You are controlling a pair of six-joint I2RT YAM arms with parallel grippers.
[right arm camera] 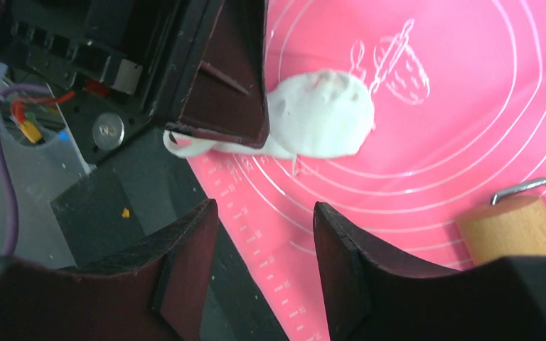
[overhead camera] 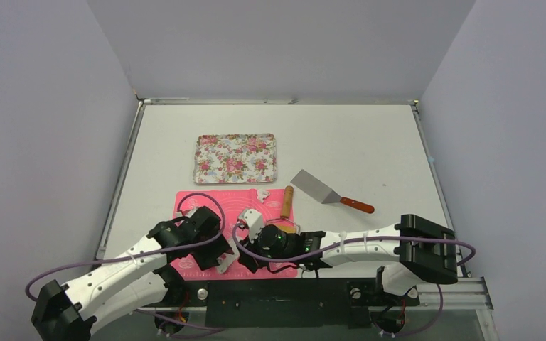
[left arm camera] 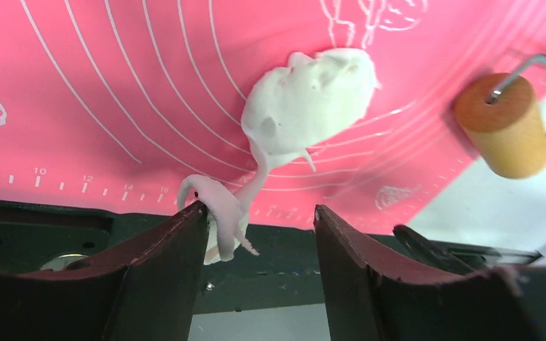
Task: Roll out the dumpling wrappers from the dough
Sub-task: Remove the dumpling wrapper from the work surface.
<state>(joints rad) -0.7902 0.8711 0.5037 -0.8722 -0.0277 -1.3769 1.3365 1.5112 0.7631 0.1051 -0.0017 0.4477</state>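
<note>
Setting: grey walls close in on a white desk (overhead camera: 370, 142), with both arms reaching in from its near edge.
Mat: a pink pastry mat (overhead camera: 199, 202) lies at the near centre of the desk.
Tray: a floral tray (overhead camera: 236, 159) sits bare just beyond the mat.
Spatula: a metal spatula (overhead camera: 320, 188) lies to the right, well clear.
Roller: a wooden roller (left arm camera: 505, 128) rests at the mat's right edge.
Left gripper (left arm camera: 259, 209): jaws apart, nothing between them.
Right gripper (right arm camera: 264, 206): jaws apart and empty, hovering near the mat's near edge.
Dough (left arm camera: 306, 99): a white oval lump on the near part of the mat, too thick to pass for a wrapper.
Strand (left arm camera: 220, 202): a tail pulled from the lump clings to one left finger.
Scraps (overhead camera: 262, 193): ragged bits at the mat's far edge.
Handling: light, soft and sticky by the look of it. It likely tears if tugged, so press it from above rather than pinch it.
In the way: the clinging strand, which may drag the lump.
</note>
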